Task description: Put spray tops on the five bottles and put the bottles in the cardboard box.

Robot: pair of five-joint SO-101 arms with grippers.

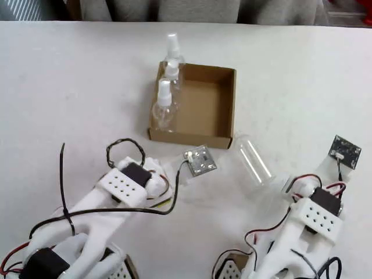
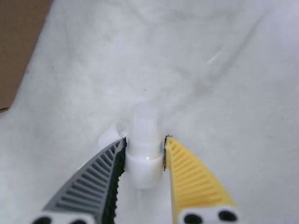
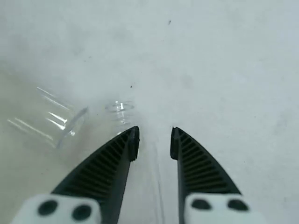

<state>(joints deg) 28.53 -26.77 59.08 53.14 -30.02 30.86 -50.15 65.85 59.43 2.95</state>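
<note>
My left claw (image 2: 144,142) pinches a spray top (image 2: 144,125) by its collar, nozzle ahead, presumably ready for fitting. My right claw (image 3: 154,139) is open near a clear bottle (image 3: 120,111), neck forward to receive it; the cardboard box (image 1: 192,138) sits beyond both.

left arm (image 1: 124,185): white plastic, stretched low over the table from its near edge | left gripper (image 2: 145,141): grey and yellow ribbed fingers clamped on a white plastic spray top (image 2: 142,156) | right arm (image 1: 317,216): white plastic, low | right gripper (image 3: 154,136): black ribbed fingers open near a clear plastic bottle (image 3: 120,109)
</note>
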